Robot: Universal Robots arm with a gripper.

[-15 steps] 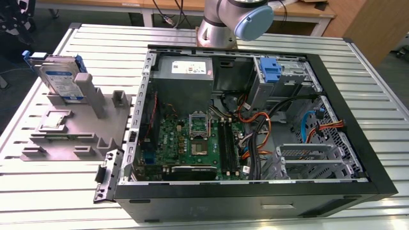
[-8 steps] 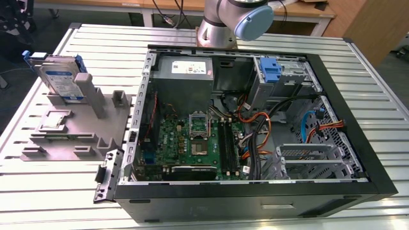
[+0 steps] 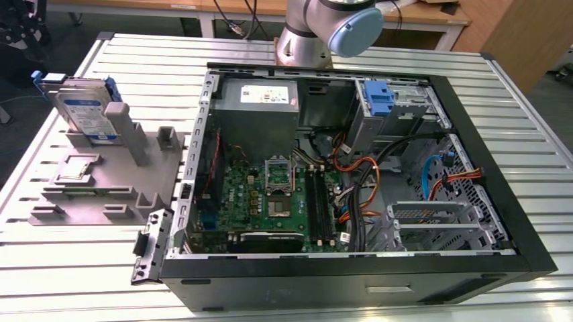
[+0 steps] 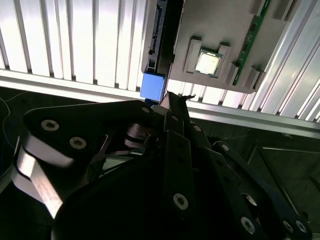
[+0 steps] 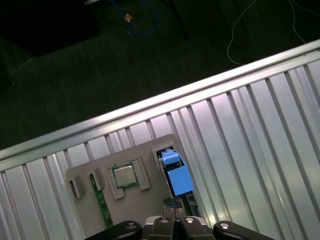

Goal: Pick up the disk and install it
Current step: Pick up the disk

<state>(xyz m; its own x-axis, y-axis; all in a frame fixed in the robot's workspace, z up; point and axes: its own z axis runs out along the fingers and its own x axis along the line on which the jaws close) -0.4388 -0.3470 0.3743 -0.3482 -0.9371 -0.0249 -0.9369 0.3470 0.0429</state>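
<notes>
Disk (image 5: 176, 173) edge-on in its grey holder (image 5: 140, 210) — closed gripper (image 5: 174, 204) mostly cropped.

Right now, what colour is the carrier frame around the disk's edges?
Blue. The disk shows its frame best in the exterior view.

Disk (image 5: 177, 177) (edge-on) in grey holder (image 5: 135, 210), chip (image 5: 125, 176) beside, pincer (image 5: 175, 222) closed

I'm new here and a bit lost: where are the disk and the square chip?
the disk (image 3: 82, 111): exterior view, on its white-and-blue label.
the square chip (image 5: 125, 176): first wrist view, middle of its silver top.
</notes>
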